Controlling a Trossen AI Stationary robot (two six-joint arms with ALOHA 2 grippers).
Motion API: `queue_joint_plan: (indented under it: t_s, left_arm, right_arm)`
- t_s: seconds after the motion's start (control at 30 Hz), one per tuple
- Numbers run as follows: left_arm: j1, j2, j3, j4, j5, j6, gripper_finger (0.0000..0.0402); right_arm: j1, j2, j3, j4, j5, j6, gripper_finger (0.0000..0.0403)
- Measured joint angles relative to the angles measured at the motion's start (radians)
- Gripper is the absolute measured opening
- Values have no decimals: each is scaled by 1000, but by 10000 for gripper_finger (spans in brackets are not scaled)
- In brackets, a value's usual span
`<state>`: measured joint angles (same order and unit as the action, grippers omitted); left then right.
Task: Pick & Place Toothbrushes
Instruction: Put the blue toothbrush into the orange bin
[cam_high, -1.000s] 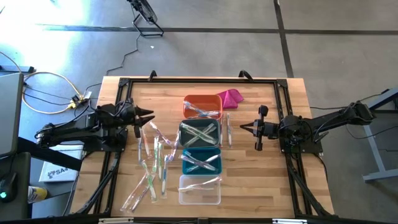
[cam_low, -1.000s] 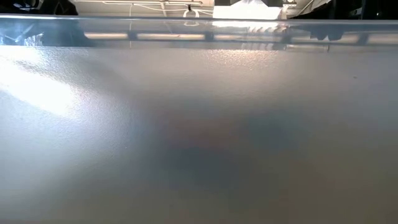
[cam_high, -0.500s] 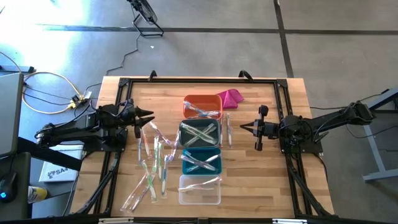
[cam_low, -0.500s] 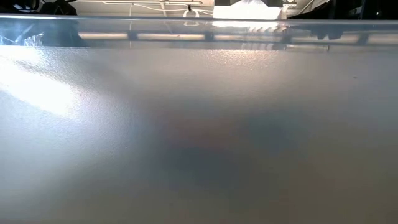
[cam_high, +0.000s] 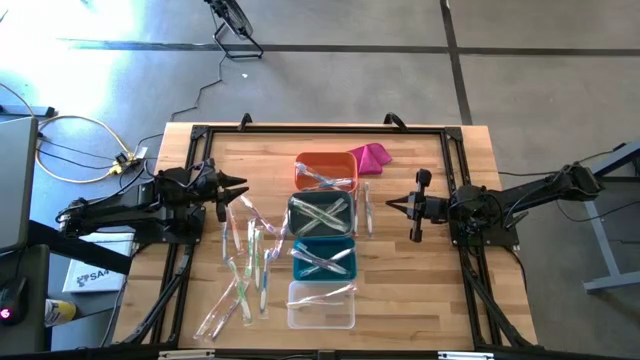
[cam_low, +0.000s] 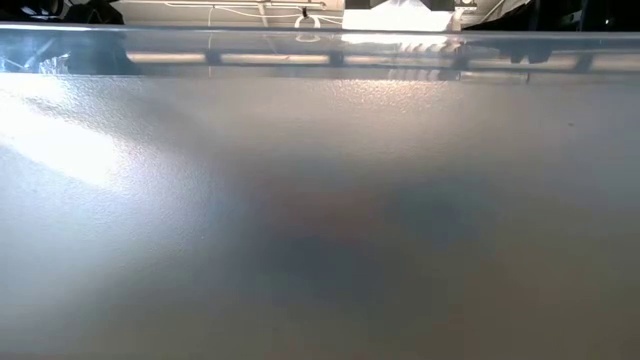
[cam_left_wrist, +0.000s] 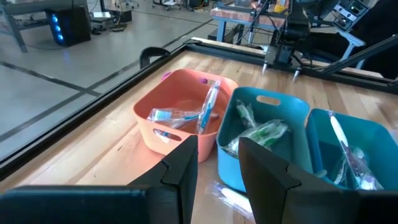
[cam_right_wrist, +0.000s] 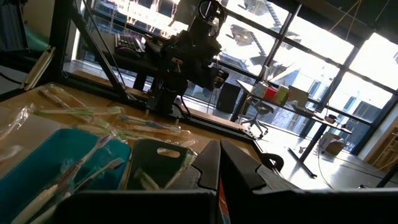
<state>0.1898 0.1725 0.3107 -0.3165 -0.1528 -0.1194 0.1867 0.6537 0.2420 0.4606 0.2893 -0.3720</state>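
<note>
Looking down from above, I see the loose toothbrushes (cam_high: 246, 262) scattered on the left half of the table (cam_high: 455, 160), a spread of wrapped sticks running from just beside my left gripper (cam_high: 240, 189) toward the near edge. Most of them lie with their long axis roughly along the table's depth; a few low in the pile slant diagonally. The closest one starts just off the left fingertips and trails away toward the bins.

Beside the pile stands a column of four bins: orange bin (cam_high: 326, 170), grey bin (cam_high: 322, 214), teal bin (cam_high: 324, 258), clear bin (cam_high: 321, 305). The first three already hold brushes. A pink cloth (cam_high: 371, 155) lies beyond the orange one.

My left gripper is part-open and holds nothing; the left wrist view shows a bare gap between its fingers. It is plainly the nearer arm. The right gripper (cam_high: 415, 207) waits closed and empty on the far side of the bins, well apart from the pile.

I judge the next pick belongs to the left arm, dropping onto the nearest brush.
</note>
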Motion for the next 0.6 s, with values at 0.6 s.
queue_joint_plan:
  t_s: [0.6]
  left_arm:
    - [0, 3, 0, -7, -90, 88, 113]
  right_arm:
    - [0, 180, 95, 38, 449, 253, 3]
